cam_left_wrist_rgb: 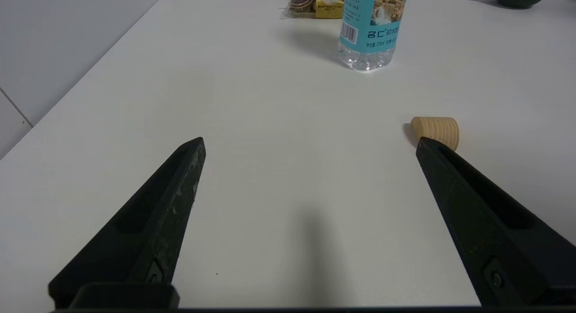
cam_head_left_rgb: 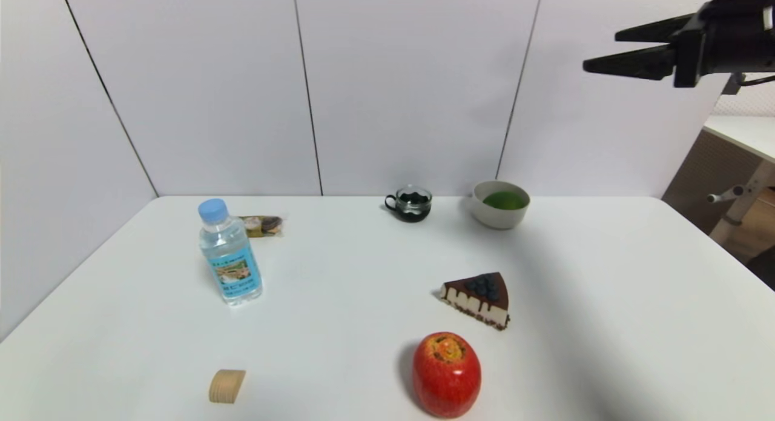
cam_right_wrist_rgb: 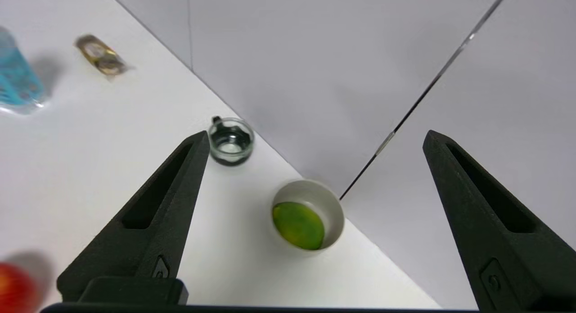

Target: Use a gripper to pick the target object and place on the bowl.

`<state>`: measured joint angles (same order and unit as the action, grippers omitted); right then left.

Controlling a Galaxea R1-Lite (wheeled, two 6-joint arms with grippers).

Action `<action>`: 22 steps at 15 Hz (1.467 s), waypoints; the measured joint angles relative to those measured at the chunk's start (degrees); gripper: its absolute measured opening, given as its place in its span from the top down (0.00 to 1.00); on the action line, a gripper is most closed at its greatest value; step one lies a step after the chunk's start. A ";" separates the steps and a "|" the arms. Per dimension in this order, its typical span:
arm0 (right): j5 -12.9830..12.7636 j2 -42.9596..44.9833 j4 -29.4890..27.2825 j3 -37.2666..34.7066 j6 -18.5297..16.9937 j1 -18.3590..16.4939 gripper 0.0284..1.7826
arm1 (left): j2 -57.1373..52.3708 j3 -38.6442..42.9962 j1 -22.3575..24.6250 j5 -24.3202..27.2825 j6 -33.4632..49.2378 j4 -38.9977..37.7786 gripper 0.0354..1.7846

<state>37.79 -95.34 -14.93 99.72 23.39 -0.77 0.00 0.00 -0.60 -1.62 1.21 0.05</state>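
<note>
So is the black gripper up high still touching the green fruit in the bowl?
Apart. The right wrist view shows the right gripper open, high above the green fruit lying in the bowl; the head view shows it raised well above the table.

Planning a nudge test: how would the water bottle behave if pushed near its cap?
The water bottle stands tall on a narrow base, so it would likely tip rather than slide. It looks nearly full, so probably fairly heavy. Once down, it may roll.
</note>
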 joint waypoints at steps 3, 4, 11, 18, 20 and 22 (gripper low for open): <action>-0.17 12.96 0.22 -14.49 -1.05 -2.26 0.07 | 0.00 0.00 -0.02 0.00 -0.02 0.00 0.06; -0.30 17.12 0.17 -19.74 -1.10 -2.91 0.06 | 0.00 0.00 -0.02 -0.02 -0.05 0.00 0.06; -27.49 41.92 0.61 -49.99 -3.22 -1.49 0.05 | 0.00 0.00 -0.02 -0.02 0.00 0.00 0.06; -38.56 65.11 3.64 -77.34 -14.88 1.12 0.05 | 0.00 0.00 0.00 -0.02 0.00 0.00 0.06; -37.74 71.45 4.94 -84.42 -15.59 0.13 0.05 | 0.00 0.00 -0.02 0.00 0.00 0.00 0.06; -37.35 76.58 8.33 -91.71 -15.87 -0.96 0.05 | 0.00 0.00 -0.02 -0.02 -0.02 0.00 0.06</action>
<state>0.44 -18.76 -6.61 8.01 7.52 -1.73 0.00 0.00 -0.62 -1.65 1.18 0.05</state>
